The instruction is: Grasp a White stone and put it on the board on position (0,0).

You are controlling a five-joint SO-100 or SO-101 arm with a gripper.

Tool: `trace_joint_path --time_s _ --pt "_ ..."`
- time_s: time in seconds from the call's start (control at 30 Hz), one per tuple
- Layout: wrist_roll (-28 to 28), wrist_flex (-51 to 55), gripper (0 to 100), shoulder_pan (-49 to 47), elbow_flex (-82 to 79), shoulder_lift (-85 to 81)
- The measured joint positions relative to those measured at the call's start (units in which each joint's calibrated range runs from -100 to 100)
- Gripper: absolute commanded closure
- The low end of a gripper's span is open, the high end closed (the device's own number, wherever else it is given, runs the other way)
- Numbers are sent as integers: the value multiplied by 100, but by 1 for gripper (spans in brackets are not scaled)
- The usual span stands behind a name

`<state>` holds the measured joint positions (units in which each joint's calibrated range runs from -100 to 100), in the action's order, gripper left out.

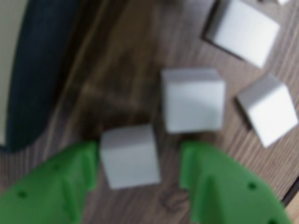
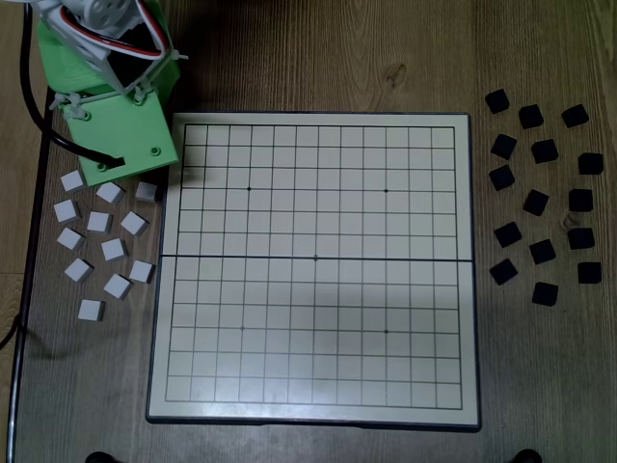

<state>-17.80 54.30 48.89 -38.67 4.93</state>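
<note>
In the wrist view my green gripper point(image 1: 139, 151) is open, with one finger on each side of a white stone point(image 1: 130, 155), a small cube lying on the wooden table. The left finger point(image 1: 70, 177) is right beside the stone, and the right finger point(image 1: 210, 182) stands a little apart from it. Three more white stones point(image 1: 193, 99) lie beyond it. In the fixed view the gripper point(image 2: 120, 159) hangs over the top of the white stone cluster point(image 2: 99, 222), left of the Go board point(image 2: 316, 415). Its body hides the fingertips there. No stones lie on the board.
The board's dark edge point(image 1: 37, 70) runs along the left of the wrist view. Several black stones point(image 2: 542, 251) lie scattered right of the board. The arm's black cable point(image 2: 39, 116) runs down the table's left edge.
</note>
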Motion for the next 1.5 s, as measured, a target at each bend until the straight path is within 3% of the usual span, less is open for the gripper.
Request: trace_joint_path --time_s 0.33,1.5 --pt "-24 -151 93 86 -72 9" --pt "-112 -873 94 183 -653 -429"
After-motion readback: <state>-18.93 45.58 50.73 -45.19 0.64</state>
